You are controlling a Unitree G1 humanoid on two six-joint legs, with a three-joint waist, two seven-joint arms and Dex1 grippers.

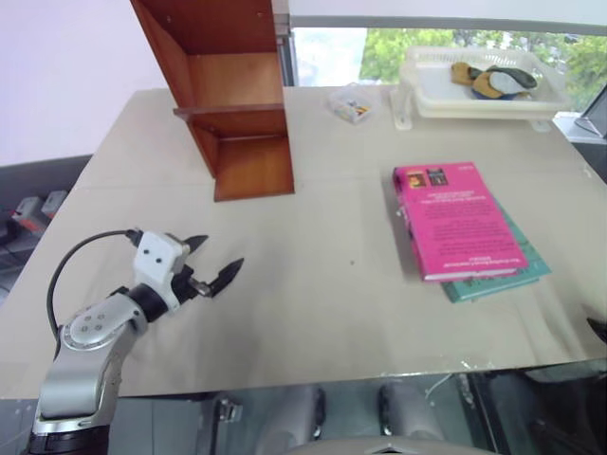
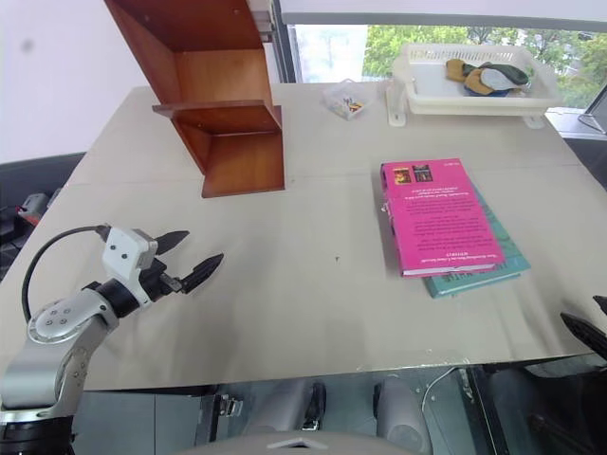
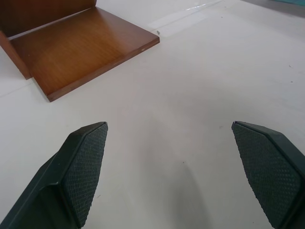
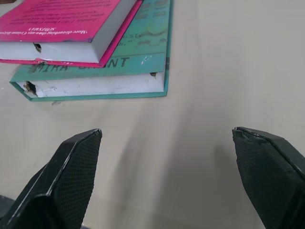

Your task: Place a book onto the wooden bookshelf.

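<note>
The pink book [image 1: 455,220] lies flat on the table's right side, stacked on a teal-green book [image 1: 520,267]. At the far left of the table stands the wooden bookshelf [image 1: 237,95], reddish-brown, its open side facing right. My left gripper [image 1: 216,256] hovers open over the table's near left, well short of the shelf's base board [image 3: 86,52]. My right gripper [image 4: 167,130] is open near the table's right front corner. It points at bare table beside the two stacked books [image 4: 90,50] and holds nothing.
A white basket tray [image 1: 424,95] with a few small items sits at the far right. A small clear box [image 1: 349,102] lies between it and the shelf. The beige table [image 1: 332,284] stretches bare between the shelf and the books.
</note>
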